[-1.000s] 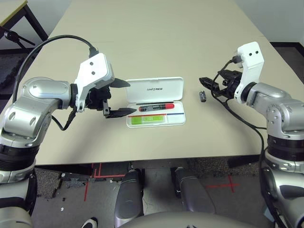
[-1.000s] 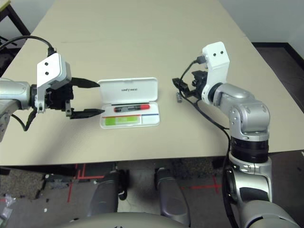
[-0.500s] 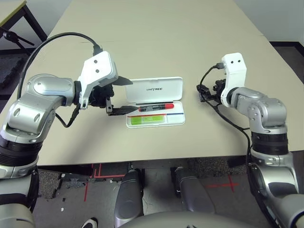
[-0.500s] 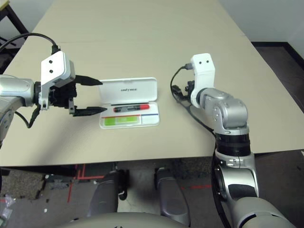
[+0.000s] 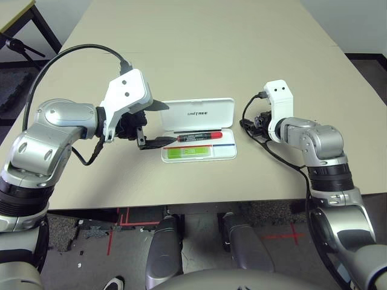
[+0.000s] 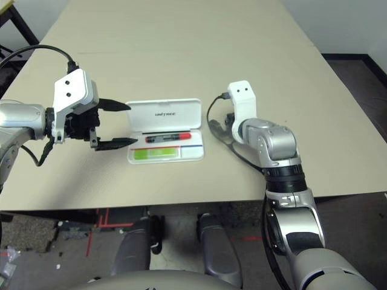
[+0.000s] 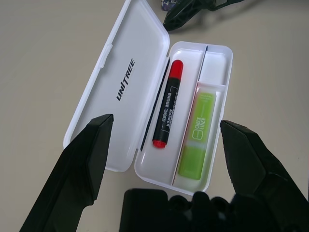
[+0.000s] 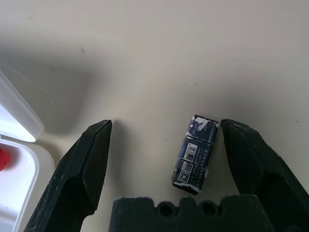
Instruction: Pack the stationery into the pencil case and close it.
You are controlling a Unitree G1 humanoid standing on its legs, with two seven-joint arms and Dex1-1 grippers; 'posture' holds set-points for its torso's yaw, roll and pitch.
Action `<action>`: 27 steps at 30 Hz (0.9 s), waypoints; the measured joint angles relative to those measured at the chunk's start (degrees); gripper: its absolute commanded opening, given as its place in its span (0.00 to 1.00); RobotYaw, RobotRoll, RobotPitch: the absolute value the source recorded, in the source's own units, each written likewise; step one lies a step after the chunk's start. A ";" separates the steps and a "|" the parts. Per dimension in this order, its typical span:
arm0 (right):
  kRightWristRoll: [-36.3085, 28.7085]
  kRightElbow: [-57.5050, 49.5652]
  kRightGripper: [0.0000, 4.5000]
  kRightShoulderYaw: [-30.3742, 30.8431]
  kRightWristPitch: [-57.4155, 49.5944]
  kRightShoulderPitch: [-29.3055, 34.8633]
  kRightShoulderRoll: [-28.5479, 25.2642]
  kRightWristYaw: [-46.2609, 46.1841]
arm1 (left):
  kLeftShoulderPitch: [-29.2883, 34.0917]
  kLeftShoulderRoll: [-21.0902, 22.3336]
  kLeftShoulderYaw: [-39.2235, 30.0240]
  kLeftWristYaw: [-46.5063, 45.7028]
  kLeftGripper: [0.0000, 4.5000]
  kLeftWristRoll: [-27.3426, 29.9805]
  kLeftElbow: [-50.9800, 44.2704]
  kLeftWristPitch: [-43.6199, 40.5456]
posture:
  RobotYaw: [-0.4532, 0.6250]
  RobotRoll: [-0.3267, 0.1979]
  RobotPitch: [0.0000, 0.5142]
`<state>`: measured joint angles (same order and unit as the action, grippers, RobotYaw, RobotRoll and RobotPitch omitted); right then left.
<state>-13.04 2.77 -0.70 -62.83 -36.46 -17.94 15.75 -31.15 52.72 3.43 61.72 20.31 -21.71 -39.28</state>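
The white pencil case (image 5: pixel 199 112) lies open mid-table with its lid folded back. In its tray are the black marker with a red cap (image 5: pixel 199 136) and the green bar (image 5: pixel 188 152). My left gripper (image 5: pixel 158 124) hovers open at the case's left end, one finger on each side of that end. In its wrist view the marker (image 7: pixel 167 111) and the green bar (image 7: pixel 197 140) lie side by side. Just right of the case, my right gripper (image 5: pixel 250 122) is down at the table, open. A small dark piece (image 8: pixel 195 153) lies flat between its fingers, close to one finger (image 8: pixel 251 164).
The beige table (image 5: pixel 199 54) stretches far behind the case, and its front edge runs just below the case. A black cable (image 5: pixel 72 51) loops over my left forearm. Another table's corner (image 5: pixel 15 15) shows at the far left.
My right arm has swung in towards the case and come down over the small dark piece. The left gripper has edged a little closer to the case's left end.
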 measured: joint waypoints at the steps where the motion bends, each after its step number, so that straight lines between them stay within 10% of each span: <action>1: 0.00 0.00 1.00 0.00 -0.08 0.00 0.00 0.00 | 0.00 0.00 0.00 -0.04 0.99 0.00 -0.01 -0.06 | 0.33 0.62 0.32; 9: -0.02 -0.08 1.00 -0.23 -0.92 0.01 -0.52 -0.24 | -0.02 0.00 0.00 -0.08 0.99 0.02 -0.01 -0.14 | 0.32 0.62 0.32; 21: -0.07 -0.20 0.10 -1.85 -1.45 0.85 -1.85 -0.29 | -0.29 -0.08 0.04 -0.07 1.00 0.00 0.15 0.13 | 0.31 0.62 0.32; 27: 0.02 -0.18 0.07 -0.73 -1.03 0.83 -4.43 1.84 | -0.51 -0.11 0.07 -0.07 1.00 -0.02 0.18 0.26 | 0.32 0.62 0.32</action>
<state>-13.02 2.59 -1.43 -63.86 -35.63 -22.37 17.59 -31.66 52.61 3.50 61.65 20.29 -21.53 -39.02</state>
